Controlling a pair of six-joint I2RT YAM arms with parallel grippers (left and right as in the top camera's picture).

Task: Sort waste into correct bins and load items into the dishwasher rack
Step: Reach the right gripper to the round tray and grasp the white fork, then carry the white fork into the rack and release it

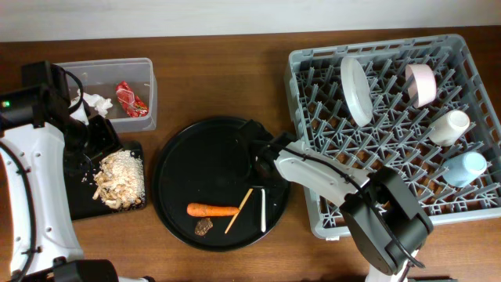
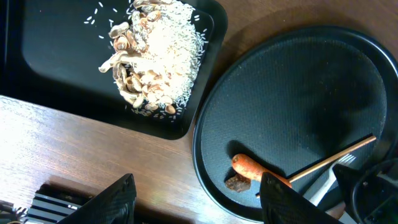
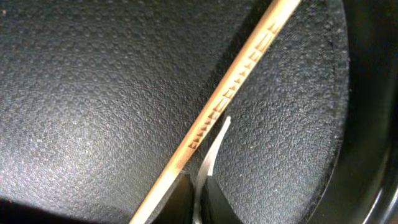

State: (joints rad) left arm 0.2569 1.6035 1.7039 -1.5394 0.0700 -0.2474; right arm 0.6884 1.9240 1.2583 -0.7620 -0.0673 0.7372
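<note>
My right gripper [image 1: 260, 180] is low over the round black tray [image 1: 188, 157], shut on the end of the white plastic fork [image 3: 212, 149]. The wooden chopstick [image 3: 236, 87] lies right beside the fingers [image 3: 199, 190]. An orange carrot [image 1: 211, 209] and a small brown lump [image 1: 203, 227] lie on that tray. My left gripper [image 2: 202, 205] is open and empty above the table by the shallow black tray [image 1: 78, 200], which holds beige food scraps [image 1: 121, 178]. The clear tub [image 1: 149, 74] holds a red wrapper [image 1: 131, 99] and a white tissue [image 1: 97, 102].
The grey dishwasher rack [image 1: 309, 70] at the right holds a whitish plate [image 1: 356, 90], a pink bowl [image 1: 421, 84], a small white cup [image 1: 450, 127] and a light blue cup [image 1: 467, 167]. The right arm's base stands at the front by the rack.
</note>
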